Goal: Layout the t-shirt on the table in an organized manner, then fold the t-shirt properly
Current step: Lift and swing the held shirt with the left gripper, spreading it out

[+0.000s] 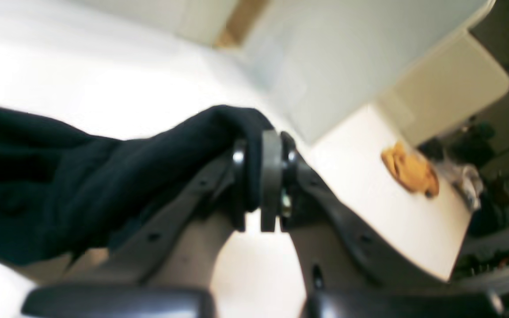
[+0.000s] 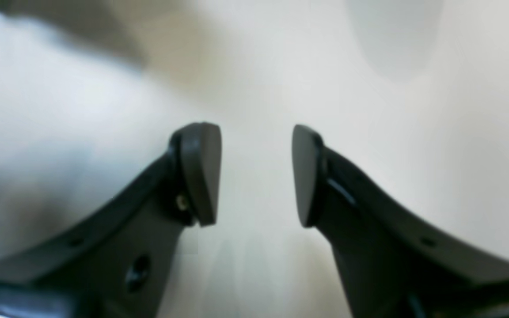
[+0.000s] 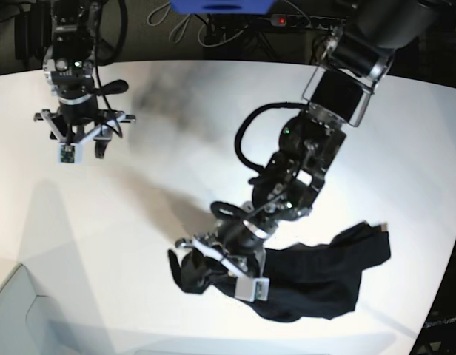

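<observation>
The t-shirt (image 3: 302,277) sits bunched at the lower right of the base view, 1 end lifted off the white surface (image 3: 213,133). The left gripper (image 1: 263,181) has its fingers pinched tight on a fold of black cloth – probably to drag it out flat. The right gripper (image 2: 256,174) hangs at the upper left, fingers apart and holding nothing, well clear – likely waiting for a free corner.
</observation>
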### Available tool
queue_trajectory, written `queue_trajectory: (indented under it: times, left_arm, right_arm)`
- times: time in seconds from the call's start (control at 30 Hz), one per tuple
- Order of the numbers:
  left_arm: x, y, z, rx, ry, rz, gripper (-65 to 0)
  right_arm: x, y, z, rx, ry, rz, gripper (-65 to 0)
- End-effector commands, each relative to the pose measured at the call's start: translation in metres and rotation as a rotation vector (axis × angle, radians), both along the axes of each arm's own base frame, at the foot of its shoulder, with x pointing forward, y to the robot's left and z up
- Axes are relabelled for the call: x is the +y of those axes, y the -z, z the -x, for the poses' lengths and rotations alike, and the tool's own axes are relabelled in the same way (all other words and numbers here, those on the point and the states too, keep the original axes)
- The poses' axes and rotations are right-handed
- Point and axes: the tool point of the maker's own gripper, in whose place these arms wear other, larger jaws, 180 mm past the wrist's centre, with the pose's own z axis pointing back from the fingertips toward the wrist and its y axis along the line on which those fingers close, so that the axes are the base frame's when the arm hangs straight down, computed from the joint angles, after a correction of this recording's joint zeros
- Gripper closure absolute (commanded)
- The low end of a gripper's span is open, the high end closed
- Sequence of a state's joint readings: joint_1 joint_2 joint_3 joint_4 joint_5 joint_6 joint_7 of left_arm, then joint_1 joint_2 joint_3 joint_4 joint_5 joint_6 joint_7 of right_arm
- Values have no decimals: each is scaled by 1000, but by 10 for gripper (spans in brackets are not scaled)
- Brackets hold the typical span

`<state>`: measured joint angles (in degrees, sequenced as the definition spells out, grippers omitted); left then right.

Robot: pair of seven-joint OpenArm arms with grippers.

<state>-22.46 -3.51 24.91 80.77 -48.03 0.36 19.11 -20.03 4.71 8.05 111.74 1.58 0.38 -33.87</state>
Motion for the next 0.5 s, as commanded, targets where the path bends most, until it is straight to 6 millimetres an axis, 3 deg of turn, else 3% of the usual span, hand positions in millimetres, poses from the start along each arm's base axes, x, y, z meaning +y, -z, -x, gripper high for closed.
queue_trajectory:
  times: [0.0, 0.07, 0.13, 0.2, 0.37, 0.47]
  left_arm:
    - [-3, -12, 2, -33, 5, 33, -4]
    - [3, 15, 17, 20, 7, 15, -5]
    - [0, 29, 31, 55, 30, 2, -13]
    - [-5, 41, 45, 93, 80, -33, -69]
    - [-21, 45, 71, 146, 190, -80, -282]
    - [-19, 27, 76, 98, 199, -74, -368]
  right_arm:
    - [-12, -13, -4, -41, 16, 32, -273]
    - [-22, -15, -2, -45, 43, 42, -273]
    - [-32, -17, 1, -46, 68, 53, -277]
    - [-41, -16, 4, -34, 93, 56, -277]
    - [-43, -14, 4, -8, 106, 49, -277]
    - [-42, -14, 4, -9, 103, 46, -278]
